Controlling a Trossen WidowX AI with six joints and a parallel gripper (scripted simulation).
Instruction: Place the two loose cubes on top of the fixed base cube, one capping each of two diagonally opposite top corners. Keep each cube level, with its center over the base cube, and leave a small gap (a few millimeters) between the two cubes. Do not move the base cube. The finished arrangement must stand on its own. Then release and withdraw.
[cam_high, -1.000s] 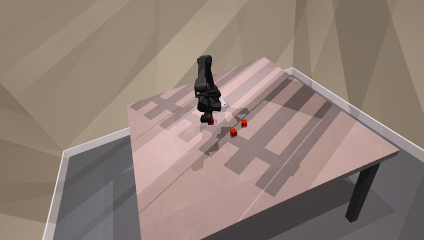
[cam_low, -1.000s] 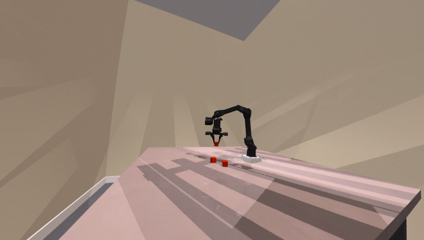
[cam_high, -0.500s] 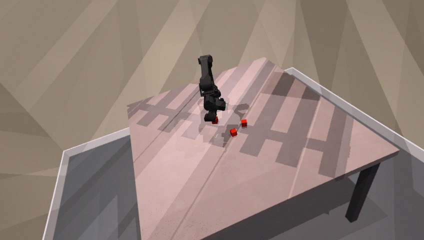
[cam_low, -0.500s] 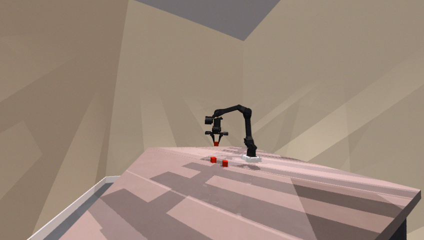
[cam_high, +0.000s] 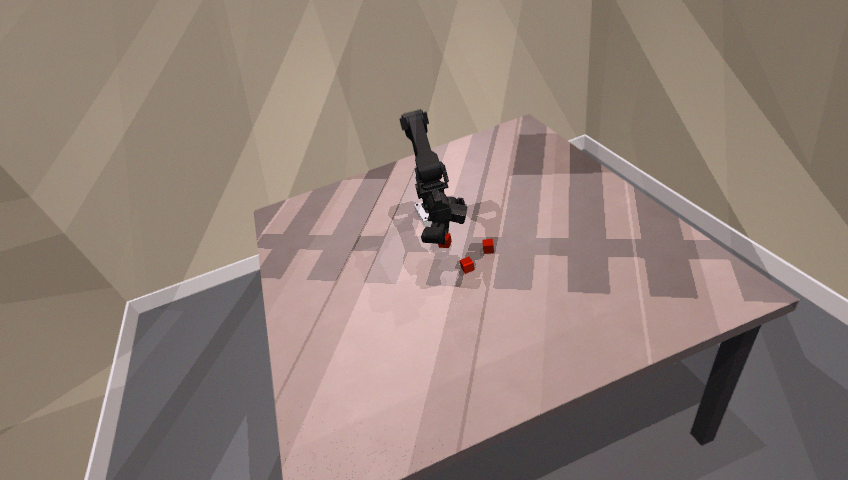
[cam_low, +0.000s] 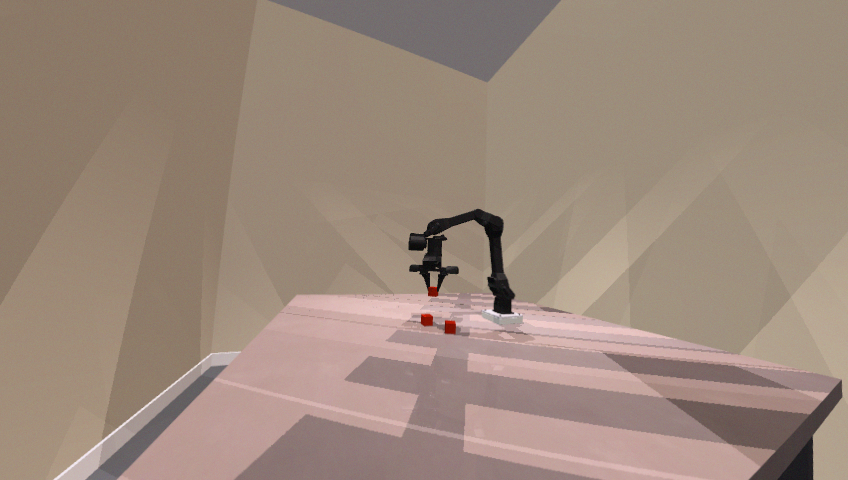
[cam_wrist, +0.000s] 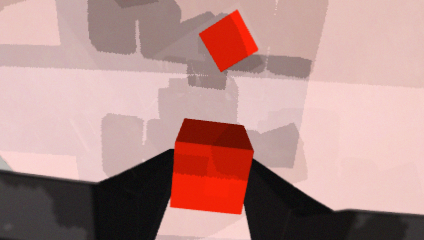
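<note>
3 red cubes, 1 lifted

1 cube (cam_low: 432, 291) hangs level above the table; the other 2 (cam_low: 426, 320) (cam_low: 449, 326) rest near each other, apart.

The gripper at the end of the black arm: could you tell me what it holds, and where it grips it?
The gripper holds a small red cube, fingers on two opposite side faces, clear of the table.

Surface (cam_high: 535, 356): pinkish, plank-like striping that reads as pale wood, matt, no glare (faint speckle near the front edge); its leg (cam_high: 723, 386) dark and matt. Held cube (cam_wrist: 212, 170): saturated red, smooth flat faces, plastic-looking, no texture; the cube lying beyond it (cam_wrist: 228, 40) has the same finish. Gripper (cam_wrist: 210, 210): black, matt, smooth, material cannot be told; arm (cam_low: 493, 249) likewise dull black. Arm's base plate (cam_low: 502, 317): white, smooth.
</note>
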